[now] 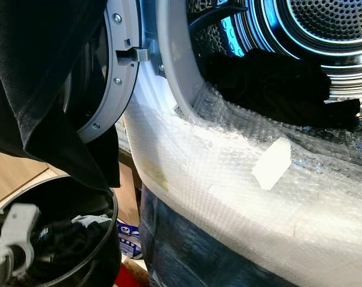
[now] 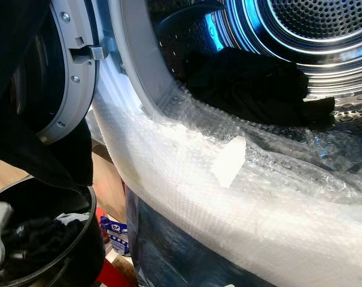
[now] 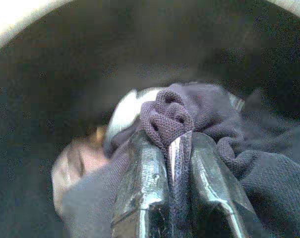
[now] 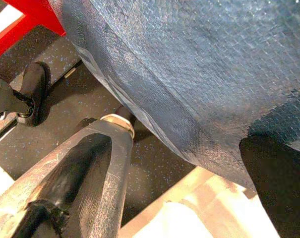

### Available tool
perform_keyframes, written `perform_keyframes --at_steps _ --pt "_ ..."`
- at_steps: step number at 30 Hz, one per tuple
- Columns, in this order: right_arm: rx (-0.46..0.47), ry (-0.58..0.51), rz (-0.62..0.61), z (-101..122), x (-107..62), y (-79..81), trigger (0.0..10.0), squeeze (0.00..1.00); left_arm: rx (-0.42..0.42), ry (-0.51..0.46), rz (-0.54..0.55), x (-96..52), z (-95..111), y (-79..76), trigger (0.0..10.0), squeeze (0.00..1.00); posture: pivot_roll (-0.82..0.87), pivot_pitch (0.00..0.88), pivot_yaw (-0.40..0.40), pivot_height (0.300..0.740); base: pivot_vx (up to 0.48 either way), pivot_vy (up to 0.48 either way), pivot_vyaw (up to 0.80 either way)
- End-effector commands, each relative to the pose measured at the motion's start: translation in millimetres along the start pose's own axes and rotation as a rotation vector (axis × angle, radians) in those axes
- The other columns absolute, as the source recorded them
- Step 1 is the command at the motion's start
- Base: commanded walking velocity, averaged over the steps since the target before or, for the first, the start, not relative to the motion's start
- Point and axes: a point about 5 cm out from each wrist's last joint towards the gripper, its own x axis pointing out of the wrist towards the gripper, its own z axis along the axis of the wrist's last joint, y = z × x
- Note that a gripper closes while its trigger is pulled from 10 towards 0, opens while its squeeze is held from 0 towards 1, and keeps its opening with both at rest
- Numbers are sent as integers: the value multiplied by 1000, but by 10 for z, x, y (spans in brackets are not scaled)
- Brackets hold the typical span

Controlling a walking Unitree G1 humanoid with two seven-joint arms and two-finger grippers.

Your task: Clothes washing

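Front-loader open, door (image 1: 103, 89) swung to the left, drum (image 1: 324, 30) lit blue inside. Dark clothes (image 1: 276, 89) already lying at the drum's front edge, just behind the rim. Rim and front panel wrapped in bubble wrap (image 1: 240, 185), a pale tape patch (image 1: 271, 162) stuck on it.

Black basket (image 1: 103, 239) low at the left, beside the machine's front, more dark laundry in it. Another black cloth (image 1: 43, 89) hanging across the upper left of the head views, over the door.

Left gripper (image 3: 168, 153) down in the basket, fingers (image 3: 142, 173) narrowed hard on a bunched fold of dark knit (image 3: 169, 116), the fabric bulging out above the tips. White wrist housing (image 1: 16, 230) visible at the basket's near edge.

Right gripper (image 4: 90, 163) hanging low by the wrapped front panel, above the dark floor; both fingers visible, wide apart, so it is open.

Handling, as a judgement: knit soft, light, limp, likely to drape and trail when lifted, perhaps dragging neighbouring pieces. Pinch on a thick gathered fold looks a sound hold; a thinner edge would slip more readily. Lift high enough for the tail to clear the basket rim and the bubble wrap, then carry over the rim into the drum. Snagging on the door latch a fair risk.
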Motion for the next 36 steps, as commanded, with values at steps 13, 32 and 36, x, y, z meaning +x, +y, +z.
perform_keyframes --at_steps 13,32,36 --pt "15 16 5 -50 0 20 10000 0 287 -205 -451 -106 793 -764 0 0 73 57 -58 740 0 0 0" --pt "26 7 17 -8 8 51 10000 0 527 -253 -1234 -200 821 -2294 0 0 53 42 -47 740 0 0 0" --pt "29 11 21 -25 8 63 10000 0 523 -241 -1403 -334 700 -2560 0 0 61 41 -44 740 0 0 0"
